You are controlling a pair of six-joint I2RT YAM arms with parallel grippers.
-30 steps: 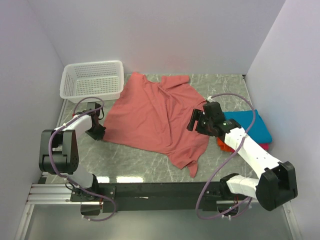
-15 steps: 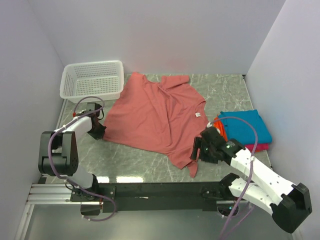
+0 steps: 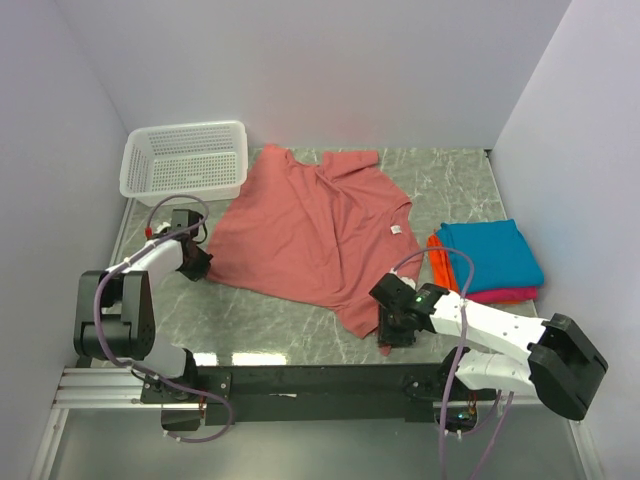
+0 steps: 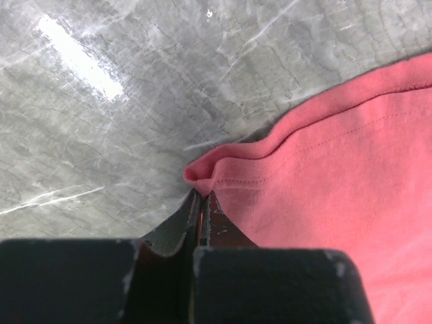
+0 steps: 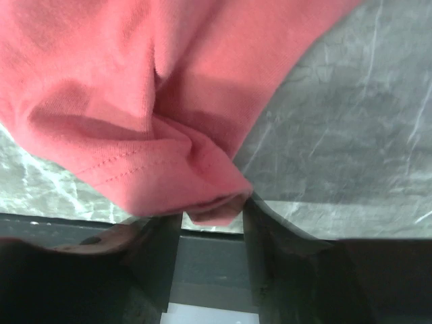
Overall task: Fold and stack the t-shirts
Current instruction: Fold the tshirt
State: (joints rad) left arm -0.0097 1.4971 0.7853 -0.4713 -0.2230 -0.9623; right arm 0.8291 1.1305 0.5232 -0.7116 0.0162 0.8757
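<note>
**Top external and wrists: salmon tee spread flat, a gripper at each near corner**

Top external: salmon-red tee (image 3: 310, 230) lies spread on the table (image 3: 270, 312), between the two sets of fingers. Its long axis runs across the table, slightly skewed. The hem is on the side of the left gripper (image 3: 194, 262) and the neck points toward the right. White neck label (image 3: 396, 229) shows face up at the neck end. One sleeve points to the far side. The other points to the near edge and ends at the right gripper (image 3: 390, 335).

Further right, past the right fingers, is a folded stack. The teal-blue tee (image 3: 492, 255) is on top, the orange tee (image 3: 441, 262) shows at its left edge, and the magenta-pink tee (image 3: 505, 295) shows at its near edge. Basket (image 3: 185, 160) sits beyond the left fingers, just beside the tee's far-left corner; I cannot tell whether they touch.

From above, neither finger pair can be read, because the black gripper bodies cover the tips. The wrist views fill that in.

Left wrist: fingers (image 4: 219, 233) are closed together, with a small folded nub of the hem corner pinched at their tips. The stitched hem line runs away to the right of the fingertips. Bare marble lies ahead and to the left.

Right wrist: fingers (image 5: 155, 256) are spread apart, one on each side of the bunched sleeve end. The cloth sits in the mouth of the gap and touches one finger, but it is not squeezed. More tee fills the view ahead of the tips, with marble to the right.
</note>
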